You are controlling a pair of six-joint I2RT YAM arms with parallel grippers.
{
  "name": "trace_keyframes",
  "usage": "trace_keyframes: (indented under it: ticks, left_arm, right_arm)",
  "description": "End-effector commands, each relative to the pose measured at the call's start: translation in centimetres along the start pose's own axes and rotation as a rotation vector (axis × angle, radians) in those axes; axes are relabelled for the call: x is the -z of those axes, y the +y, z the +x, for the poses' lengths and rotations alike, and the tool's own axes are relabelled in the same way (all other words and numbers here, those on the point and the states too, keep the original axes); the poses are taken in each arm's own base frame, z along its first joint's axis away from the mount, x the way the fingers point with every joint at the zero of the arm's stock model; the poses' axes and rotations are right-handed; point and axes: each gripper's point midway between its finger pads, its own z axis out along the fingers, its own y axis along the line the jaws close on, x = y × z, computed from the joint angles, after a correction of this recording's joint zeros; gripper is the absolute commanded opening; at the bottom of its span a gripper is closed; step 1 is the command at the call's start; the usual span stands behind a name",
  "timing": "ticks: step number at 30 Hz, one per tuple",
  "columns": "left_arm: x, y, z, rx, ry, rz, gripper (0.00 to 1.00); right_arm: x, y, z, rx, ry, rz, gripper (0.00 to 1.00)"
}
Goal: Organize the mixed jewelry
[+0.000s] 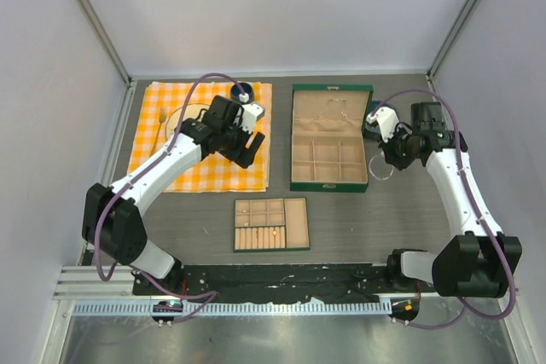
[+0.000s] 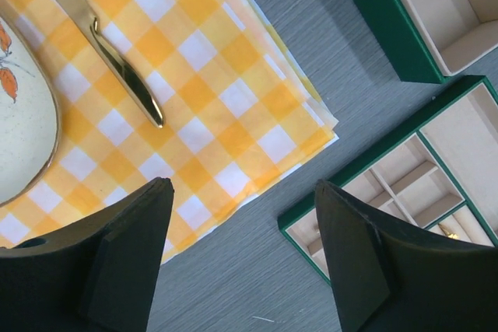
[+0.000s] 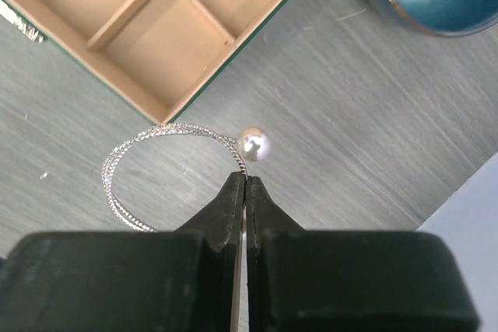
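We judge the silver bracelet [image 3: 175,127] light, springy and slippery. The right gripper [image 3: 244,182] jaws pinch its wire beside the pearl [image 3: 254,145], near the jewelry box [image 3: 148,44]. The left gripper [image 2: 241,188] jaws gape.

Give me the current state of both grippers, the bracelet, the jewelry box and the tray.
left gripper: open, empty.
right gripper: shut on the silver bracelet.
silver bracelet: pinched on its wire, next to the pearl.
jewelry box: lid open.
compartment tray: uncovered, a few small pieces inside.
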Motion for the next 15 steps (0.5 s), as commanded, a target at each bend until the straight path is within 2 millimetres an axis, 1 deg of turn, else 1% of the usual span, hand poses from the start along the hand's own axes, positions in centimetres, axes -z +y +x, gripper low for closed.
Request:
trace_keyframes:
  ticks: [1,2,3,4,5,6,7,10,12,13,15]
  left_arm:
    - [1.9,0.9,-2.9,0.026,-0.106,-0.017,0.81]
    - [2.0,1.0,-2.9,0.03,-0.108,-0.021,0.83]
    - [2.0,1.3,-2.9,0.034,-0.106,-0.026,0.84]
    - [2.0,1.5,-2.9,0.036,-0.106,-0.027,0.85]
    - [2.1,1.5,-2.9,0.035,-0.108,-0.029,0.85]
    - [2.1,1.8,-2.9,0.044,-0.106,-0.033,0.86]
    - [2.1,1.9,-2.9,0.046,-0.109,-0.034,0.87]
    - [2.2,2.2,-2.9,0.053,-0.109,-0.036,0.91]
    - [2.2,2.2,-2.8,0.057,-0.107,-0.031,0.92]
    - [2.2,2.2,-2.7,0.058,-0.106,-0.028,0.94]
    - [2.2,2.2,-2.5,0.06,-0.105,-0.026,0.96]
  right_arm:
    - [0.1,-1.8,-3.9,-0.029,-0.082,0.062,0.01]
    - [-0.3,-2.3,-4.4,-0.03,-0.086,0.08,0.01]
    - [-0.9,-1.3,-5.6,0.001,-0.094,0.064,0.01]
    - [-0.9,-1.6,-6.0,0.009,-0.088,0.083,0.01]
    - [-1.3,-1.4,-6.6,0.018,-0.088,0.082,0.01]
    - [-2.1,-1.2,-7.0,0.027,-0.08,0.076,0.01]
    - [-2.4,-0.8,-7.8,0.041,-0.082,0.076,0.01]
    - [-4.4,-0.2,-8.7,0.053,-0.057,0.055,0.01]
    - [-5.1,-0.5,-9.0,0.059,-0.047,0.066,0.01]
    - [-6.0,-0.5,-8.8,0.06,-0.026,0.059,0.01]
    - [-6.8,-0.6,-8.8,0.066,-0.013,0.064,0.01]
